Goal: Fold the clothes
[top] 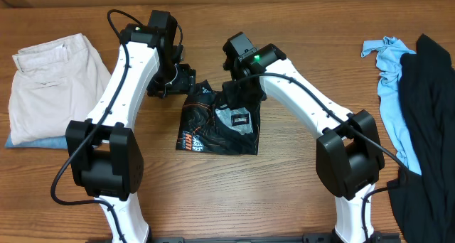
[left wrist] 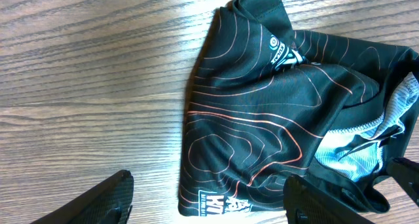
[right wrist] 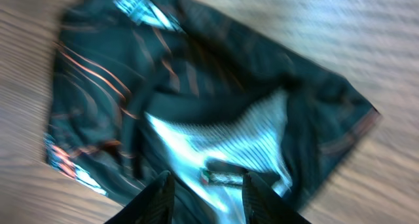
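Note:
The clothes, a black jersey [top: 217, 122] with thin orange contour lines and white logos, lie folded into a small bundle at the middle of the table. My left gripper [top: 174, 83] hovers at the bundle's upper left corner. In the left wrist view its jaws stand wide apart [left wrist: 208, 178] over the jersey's [left wrist: 262, 99] edge, with nothing held. My right gripper [top: 238, 94] is over the upper right part. The right wrist view is blurred and shows its fingers apart [right wrist: 207, 176] above the jersey's [right wrist: 196, 106] pale inner lining and label.
Folded beige trousers [top: 53, 87] lie at the far left on a light blue cloth [top: 28, 142]. At the right edge a light blue shirt [top: 387, 72] lies beside a heap of black fabric [top: 426, 129]. Bare wood surrounds the bundle.

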